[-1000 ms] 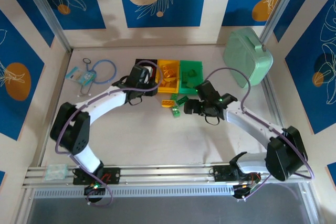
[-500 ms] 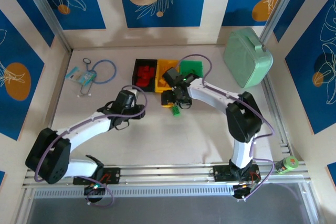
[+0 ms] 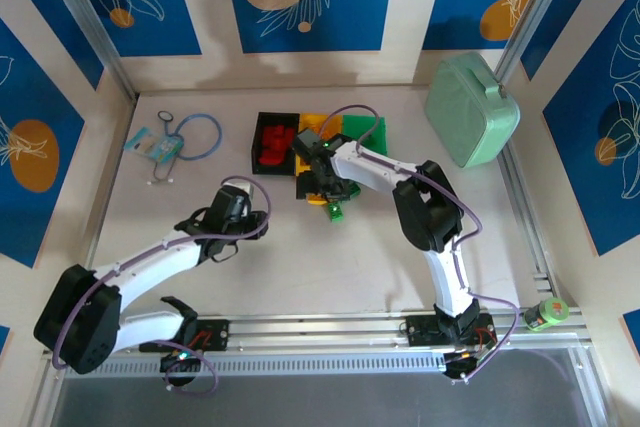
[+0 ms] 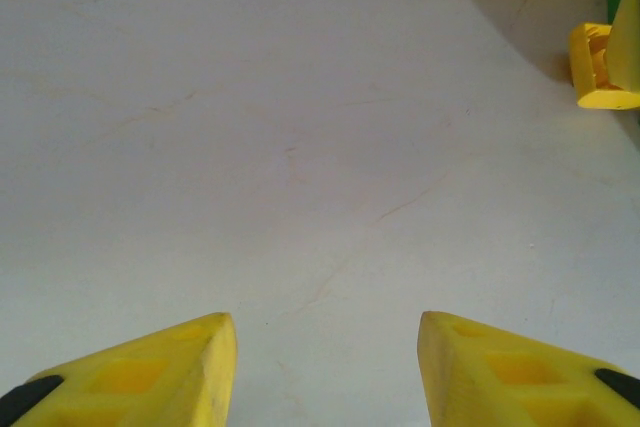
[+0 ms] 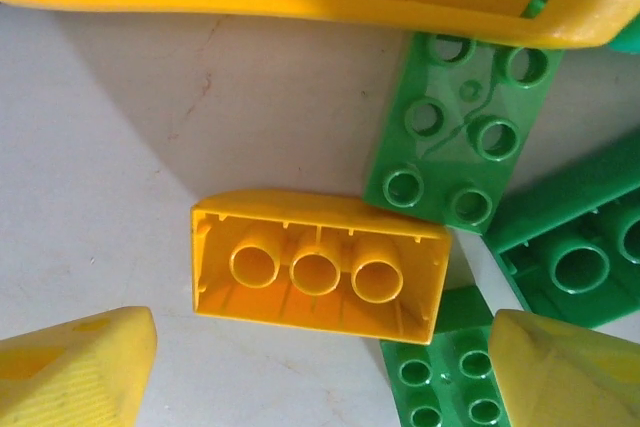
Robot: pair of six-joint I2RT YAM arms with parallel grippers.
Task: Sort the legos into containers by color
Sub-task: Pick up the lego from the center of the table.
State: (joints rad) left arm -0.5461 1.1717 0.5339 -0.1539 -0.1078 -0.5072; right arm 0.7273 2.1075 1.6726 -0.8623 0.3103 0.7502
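Several green bricks (image 5: pixel 460 137) crowd yellow brick (image 5: pixel 318 269) (upside down); right hand (image 5: pixel 320 372), spread, could pinch green one too. Left hand (image 4: pixel 327 367) parted, empty.

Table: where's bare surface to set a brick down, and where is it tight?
Widest bare patch: table centre, between the left gripper, the right arm and the near rail. A smaller one lies between the green bin and the mint case. Crowded: in front of the yellow bin, where the right gripper hangs over a yellow brick and green bricks.
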